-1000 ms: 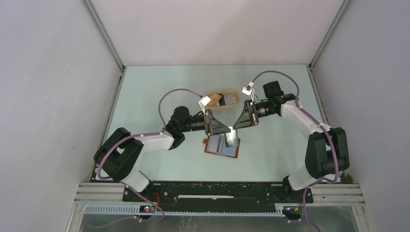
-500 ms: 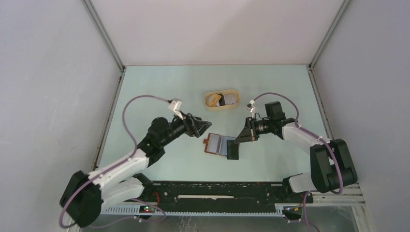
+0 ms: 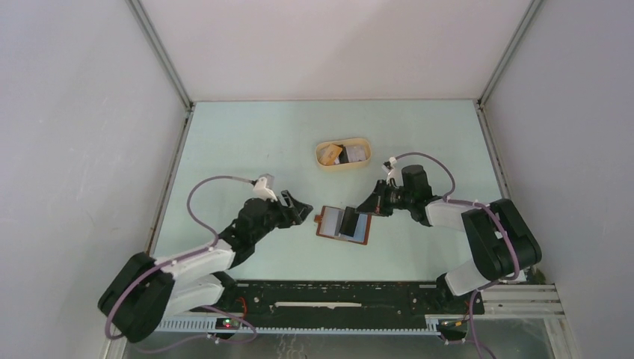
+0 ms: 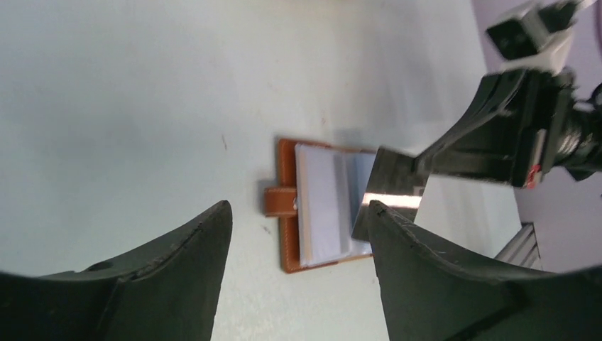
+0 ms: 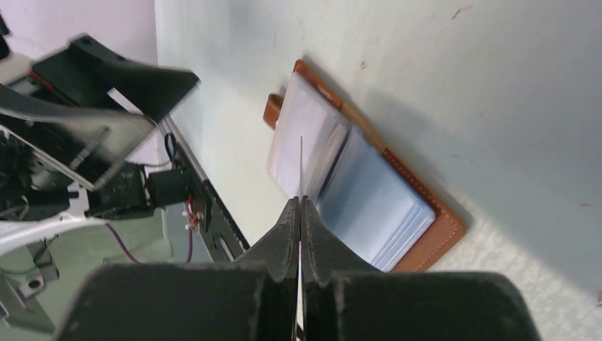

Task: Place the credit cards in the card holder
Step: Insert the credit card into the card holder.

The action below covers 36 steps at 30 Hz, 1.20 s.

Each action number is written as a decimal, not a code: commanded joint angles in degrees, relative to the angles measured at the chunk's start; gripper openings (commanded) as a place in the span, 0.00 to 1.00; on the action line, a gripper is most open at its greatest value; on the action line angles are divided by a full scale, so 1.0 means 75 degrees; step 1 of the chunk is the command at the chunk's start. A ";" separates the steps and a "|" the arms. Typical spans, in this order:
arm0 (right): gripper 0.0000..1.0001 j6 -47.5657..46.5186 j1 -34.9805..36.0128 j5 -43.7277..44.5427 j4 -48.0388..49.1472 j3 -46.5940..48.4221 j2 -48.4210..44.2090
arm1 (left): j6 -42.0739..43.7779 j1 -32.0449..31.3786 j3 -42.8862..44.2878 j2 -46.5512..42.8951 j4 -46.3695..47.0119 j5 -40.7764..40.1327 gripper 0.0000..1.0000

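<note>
Here, thin silvery plastic card point(image 4: 394, 186) over open reddish-brown leather card holder point(image 4: 286, 156).
Right fingers point(image 5: 284, 238) pinch it edge-on for slotting; left fingers point(image 4: 188, 249) spread.

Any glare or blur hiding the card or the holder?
Left wrist: the card mirrors light, one bright band across it; the card holder reads clearly. Right wrist: card edge-on, a thin line in the shut right pincer; left arm at upper left smeared. Top: even light, soft shadows.
</note>
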 commanded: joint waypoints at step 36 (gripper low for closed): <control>0.00 -0.0039 0.0417 0.1285 0.0219 -0.0121 0.0157 | -0.1090 -0.0006 0.1088 0.3751 0.0223 0.2562 0.40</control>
